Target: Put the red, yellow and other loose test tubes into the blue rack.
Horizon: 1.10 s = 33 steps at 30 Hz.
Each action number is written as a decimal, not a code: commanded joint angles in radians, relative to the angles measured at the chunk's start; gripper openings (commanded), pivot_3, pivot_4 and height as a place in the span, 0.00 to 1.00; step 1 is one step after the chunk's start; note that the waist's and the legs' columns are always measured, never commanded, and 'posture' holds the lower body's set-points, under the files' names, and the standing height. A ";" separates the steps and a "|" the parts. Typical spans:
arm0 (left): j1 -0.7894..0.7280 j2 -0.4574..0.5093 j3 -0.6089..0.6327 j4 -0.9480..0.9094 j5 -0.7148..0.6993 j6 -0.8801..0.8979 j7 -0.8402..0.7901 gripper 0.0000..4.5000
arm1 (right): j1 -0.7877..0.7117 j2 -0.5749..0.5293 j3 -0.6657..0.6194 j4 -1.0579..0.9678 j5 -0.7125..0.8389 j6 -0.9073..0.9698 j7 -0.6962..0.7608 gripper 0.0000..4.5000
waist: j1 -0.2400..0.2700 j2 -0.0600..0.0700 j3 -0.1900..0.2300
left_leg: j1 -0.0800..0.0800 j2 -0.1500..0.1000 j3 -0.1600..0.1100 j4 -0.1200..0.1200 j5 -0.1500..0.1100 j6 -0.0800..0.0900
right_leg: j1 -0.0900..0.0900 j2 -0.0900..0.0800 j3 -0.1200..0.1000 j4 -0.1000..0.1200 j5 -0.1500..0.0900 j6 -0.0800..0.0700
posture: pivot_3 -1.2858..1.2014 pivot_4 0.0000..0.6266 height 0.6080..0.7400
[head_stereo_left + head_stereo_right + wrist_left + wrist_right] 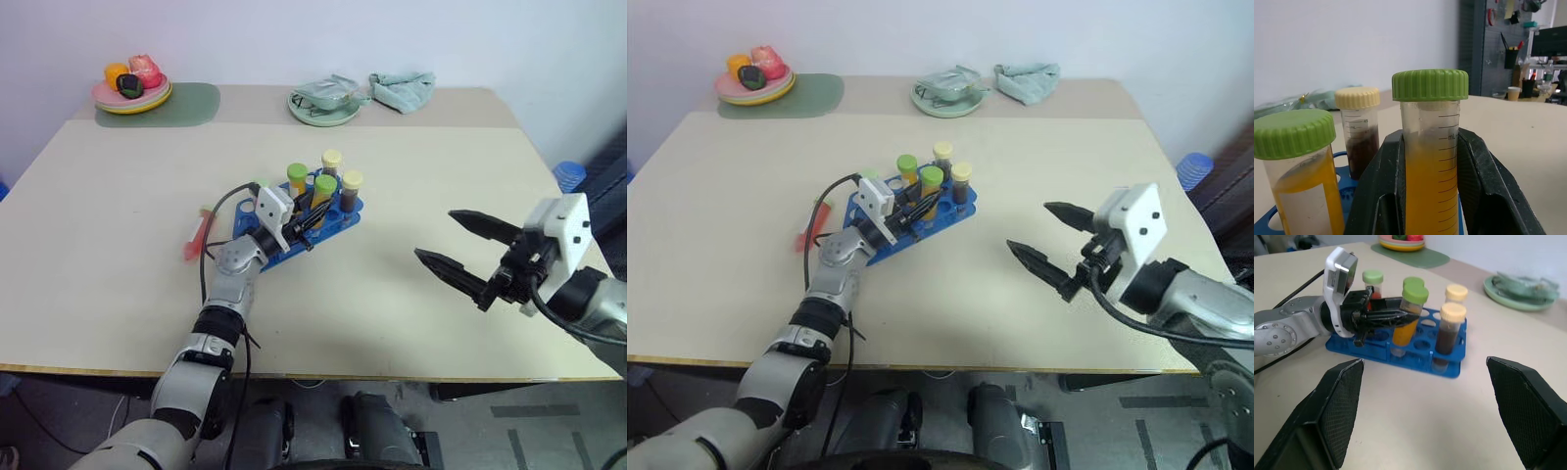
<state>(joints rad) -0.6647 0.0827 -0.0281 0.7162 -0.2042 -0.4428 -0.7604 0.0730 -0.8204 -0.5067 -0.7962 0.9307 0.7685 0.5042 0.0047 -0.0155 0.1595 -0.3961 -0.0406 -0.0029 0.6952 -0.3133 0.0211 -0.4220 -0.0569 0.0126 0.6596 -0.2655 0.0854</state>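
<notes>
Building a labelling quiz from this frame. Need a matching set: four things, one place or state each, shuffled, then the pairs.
Things
1. left gripper
2. right gripper
3. red tube
4. brown tube with cream cap

States
A. lying loose on the table
B. open, holding nothing
C. standing in the blue rack
D. shut on the green-capped yellow tube

Pairs: 1-D, 2-B, 3-A, 4-C

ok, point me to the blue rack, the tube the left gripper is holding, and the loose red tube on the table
blue rack (1447,368): right wrist view, front corner of its base.
green-capped tube (1431,161): left wrist view, its yellow-filled body between the gripper fingers.
red tube (195,238): left eye view, middle of its length, lying flat.
</notes>
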 commanded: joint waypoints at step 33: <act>-0.300 0.394 0.328 -0.403 -0.230 1.111 0.630 0.93 | -0.156 0.090 0.251 0.205 -0.170 -0.219 0.154 0.91 | 0.002 -0.002 0.001 | 0.003 0.000 -0.001 -0.009 0.003 -0.005 | 0.002 0.003 0.001 -0.009 0.001 0.002 | 0.52 0.24 1.00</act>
<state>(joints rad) -0.9240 0.4410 0.2711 0.3407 -0.4226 0.5560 -0.1467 -0.0665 -0.7351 -0.2628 -0.5858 0.7666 0.5704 0.6491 0.0071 -0.0178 0.1607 -0.3941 -0.0406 -0.0035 0.6858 -0.3094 0.0145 -0.4215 -0.0541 0.0133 0.6505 -0.2650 0.0871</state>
